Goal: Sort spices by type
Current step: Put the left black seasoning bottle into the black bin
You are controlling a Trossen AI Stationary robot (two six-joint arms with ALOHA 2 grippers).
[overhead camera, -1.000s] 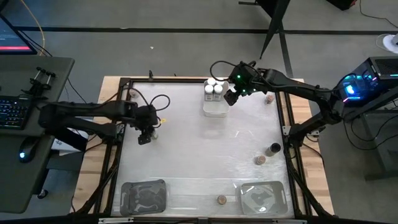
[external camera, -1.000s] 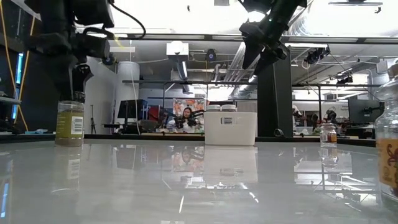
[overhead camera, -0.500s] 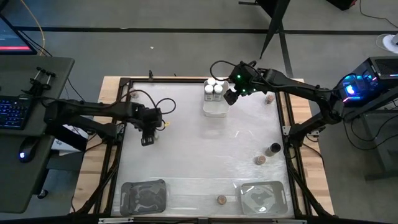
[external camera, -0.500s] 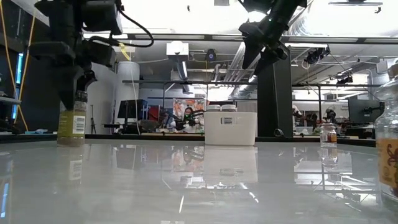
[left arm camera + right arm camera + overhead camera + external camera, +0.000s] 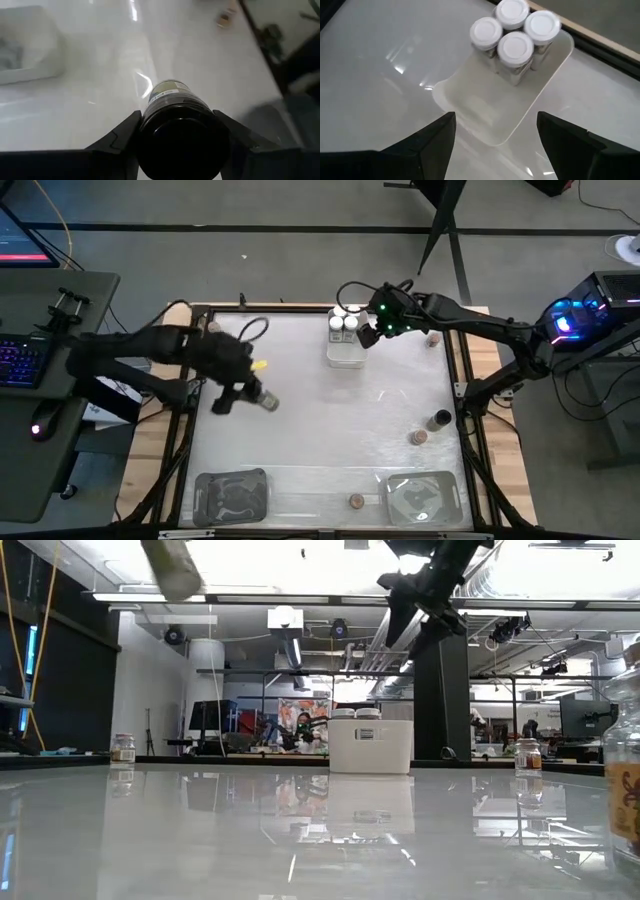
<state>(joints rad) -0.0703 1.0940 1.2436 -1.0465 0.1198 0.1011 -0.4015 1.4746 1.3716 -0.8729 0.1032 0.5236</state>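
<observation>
My left gripper (image 5: 243, 396) is shut on a black-topped spice jar (image 5: 265, 402) with olive contents and a pale label. It holds the jar high over the table's left half; the low view shows the jar (image 5: 172, 566) tilted at the top edge. My right gripper (image 5: 368, 335) hangs open above the near end of a white tray (image 5: 346, 356) at the far middle. In the tray's far end stand four white-topped jars (image 5: 515, 30). The right gripper's fingers have nothing between them. My left gripper pinches the jar by its black cap (image 5: 182, 140), one finger (image 5: 125, 135) on each side. The fingers slant down from the table's left side. The jar's body (image 5: 169, 93) points away past the fingertips. It is tilted and lifted clear of the table.
Loose jars stand at the right: a brown-topped one (image 5: 431, 337) by the far edge, then a black-topped one (image 5: 441, 420) beside another brown-topped one (image 5: 418, 436). One more (image 5: 355, 501) sits between two clear trays (image 5: 232, 495) (image 5: 422, 495) at the near edge. A small jar (image 5: 123, 747) stands far left.
My left gripper has taken hold of the black-topped jar, which stood upright on the table's left side, and has lifted it well clear. The jar has tipped from upright to slanting, with its bottom end toward the table's right. My right gripper has stayed above the white tray.
</observation>
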